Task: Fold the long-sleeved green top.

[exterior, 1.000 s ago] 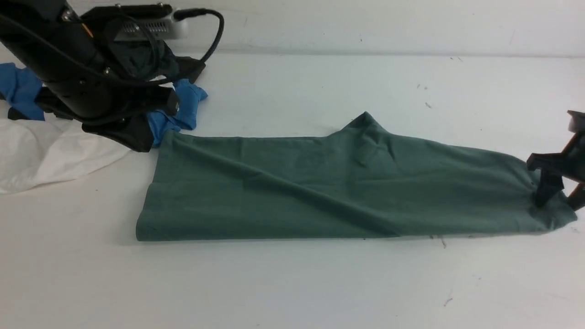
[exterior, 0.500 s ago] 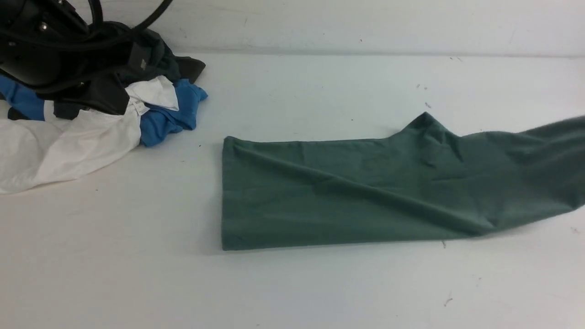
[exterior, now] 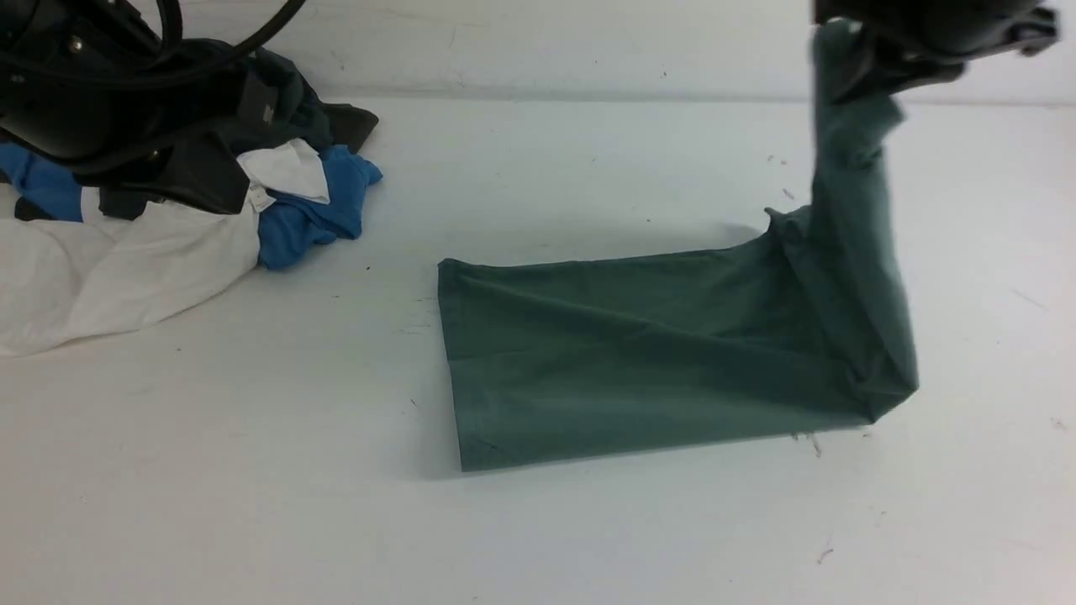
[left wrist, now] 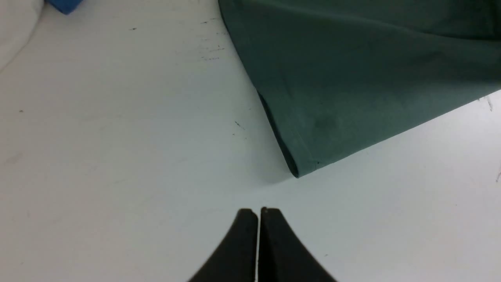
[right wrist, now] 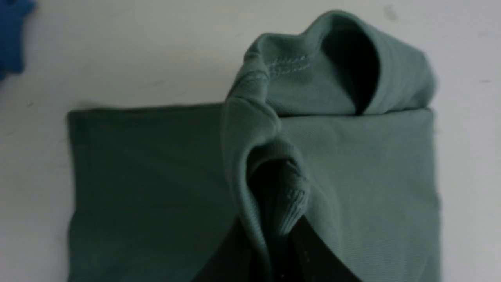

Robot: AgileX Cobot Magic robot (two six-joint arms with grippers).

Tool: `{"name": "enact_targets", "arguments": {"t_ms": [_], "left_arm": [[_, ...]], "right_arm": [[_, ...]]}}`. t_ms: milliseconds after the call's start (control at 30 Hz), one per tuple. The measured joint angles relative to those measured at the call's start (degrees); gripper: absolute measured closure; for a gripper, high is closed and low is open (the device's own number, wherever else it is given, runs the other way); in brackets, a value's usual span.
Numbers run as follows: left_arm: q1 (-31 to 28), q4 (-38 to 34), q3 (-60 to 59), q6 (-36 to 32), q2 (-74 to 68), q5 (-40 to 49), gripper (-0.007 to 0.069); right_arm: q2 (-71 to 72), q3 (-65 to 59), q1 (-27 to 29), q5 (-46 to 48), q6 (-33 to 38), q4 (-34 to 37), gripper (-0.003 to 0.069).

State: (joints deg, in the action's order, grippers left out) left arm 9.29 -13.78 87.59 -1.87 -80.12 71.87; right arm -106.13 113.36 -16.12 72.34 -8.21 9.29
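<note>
- The right gripper (exterior: 857, 63) is closed tight on the bunched, ribbed neck end of the green top (exterior: 656, 353) and holds it high. A strip of cloth hangs straight down from the jaws. The rest lies flat on the table (exterior: 252, 487), running from below that gripper toward the robot's left.
- The step in hand looks like the crosswise fold, which brings the lifted end over onto the hem (left wrist: 301, 156).
- I would carry the gripper sideways over the flat part, high enough that the hanging cloth does not drag over the layer under it. The path should run parallel to the long edges so the sides line up.
- Nothing pins the flat part, so it may slide after the gripper.
- The left gripper (left wrist: 258, 219) is shut and empty, and hovers over bare table just short of the near hem corner. It could press that corner down.
- Only a small bunch of rib sits between the right fingers, so a jerk might pull it free. Move slowly.
- Lower until the neck end rests on the hem, then let go.
- The pile of other clothes (exterior: 168, 235) lies well beyond the hem, so stop short of it.
</note>
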Motion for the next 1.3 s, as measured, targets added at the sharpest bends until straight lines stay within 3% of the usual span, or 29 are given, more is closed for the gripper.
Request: {"name": "enact_targets", "arguments": {"t_ms": [67,100,300,700,867,967,1033,1067,1200,1300], "left_arm": [[0.00,-0.05,0.00,-0.03,0.00,0.00,0.0629],[0.00,-0.11,0.00,-0.03,0.00,0.00,0.0629],[0.00,-0.11,0.00,-0.07,0.00,0.00,0.0629],[0.00,-0.11,0.00,-0.38,0.00,0.04,0.0629],[0.00,-0.11,0.00,-0.46,0.00,0.04,0.0629],[0.00,-0.11,0.00,-0.46,0.00,0.04,0.0629],[0.00,-0.11,0.00,-0.46,0.00,0.04,0.0629],[0.00,-0.11,0.00,-0.46,0.00,0.04,0.0629],[0.00,-0.11,0.00,-0.46,0.00,0.04,0.0629],[0.00,-0.79,0.00,-0.46,-0.64,0.04,0.0629]], "right_arm": [[-0.47,0.00,-2.45,0.00,-0.41,0.20,0.0594],[-1.64,0.00,-6.91,-0.14,-1.36,0.33,0.0594],[-7.58,0.00,-15.29,-3.94,-3.25,0.41,0.0594],[-18.12,0.00,-20.15,-11.27,-4.96,1.73,0.0575],[-19.99,0.00,-20.64,-13.20,-4.96,4.96,0.0491],[-20.09,0.00,-20.88,-13.57,-4.90,10.99,0.0346],[-19.89,0.00,-20.88,-13.50,-4.58,11.85,0.0298],[-19.49,0.00,-20.88,-12.53,-3.36,12.04,0.0236],[-18.13,1.67,-19.46,-8.21,2.66,9.54,0.0185],[-16.86,5.40,-17.02,-2.93,5.77,5.40,0.0213]]}}
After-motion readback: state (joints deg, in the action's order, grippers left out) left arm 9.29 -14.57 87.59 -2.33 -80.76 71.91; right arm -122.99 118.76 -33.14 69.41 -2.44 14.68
